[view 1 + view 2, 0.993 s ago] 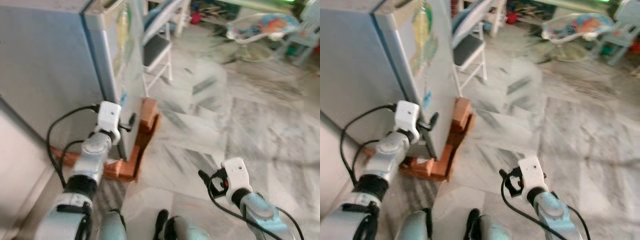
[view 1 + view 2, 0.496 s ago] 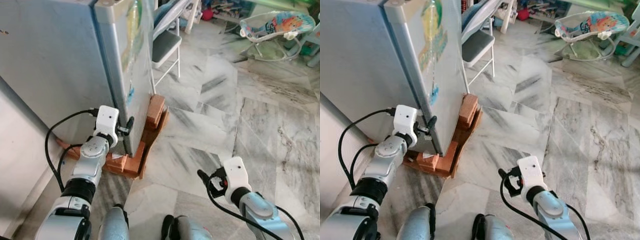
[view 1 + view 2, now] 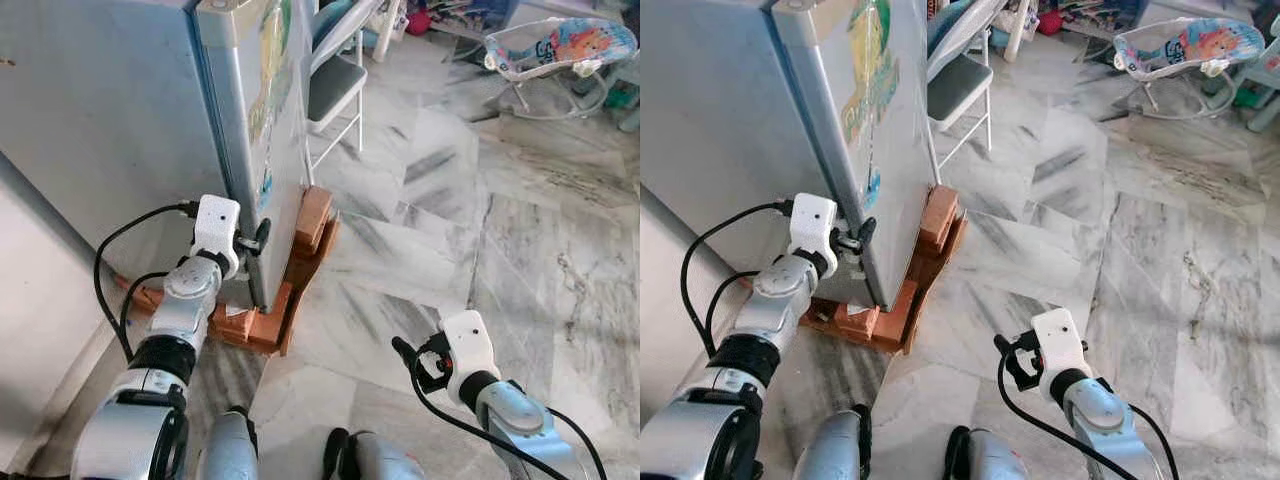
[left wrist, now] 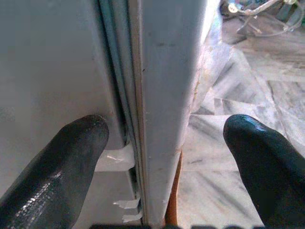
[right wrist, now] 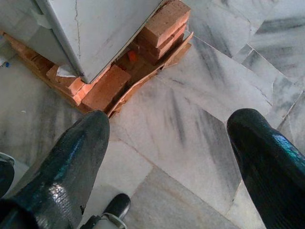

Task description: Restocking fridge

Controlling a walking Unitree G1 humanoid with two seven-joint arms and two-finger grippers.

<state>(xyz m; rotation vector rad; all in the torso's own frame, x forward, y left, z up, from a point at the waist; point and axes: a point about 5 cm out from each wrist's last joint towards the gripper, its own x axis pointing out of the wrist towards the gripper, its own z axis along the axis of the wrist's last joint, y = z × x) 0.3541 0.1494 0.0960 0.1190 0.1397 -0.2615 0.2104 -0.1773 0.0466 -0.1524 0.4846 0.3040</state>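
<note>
Floor (image 3: 520, 230) is grey & white marble tiles w/ dark streaks, shiny in the light. Red bricks (image 3: 310, 225) are stacked on the floor at the near left. A white folding chair (image 3: 335, 85) w/ a dark seat stands farther back. Far right there's a baby bouncer (image 3: 560, 50) w/ a bright pattern. Far behind it, maybe toys, too blurry to tell.

fridge (image 3: 120, 100): smooth matt grey painted metal, with glossy coloured stickers on the door
floor (image 3: 520, 250): polished grey-veined marble slabs
bricks (image 5: 164, 24): rough, matt orange clay, chipped at the edges
fingers (image 5: 66, 167): glossy black, slightly pebbled plastic or rubber
arms (image 3: 180, 310): brushed silver metal with white plastic wrist housings
chair (image 3: 335, 80): white-painted metal frame, dark seat
</note>
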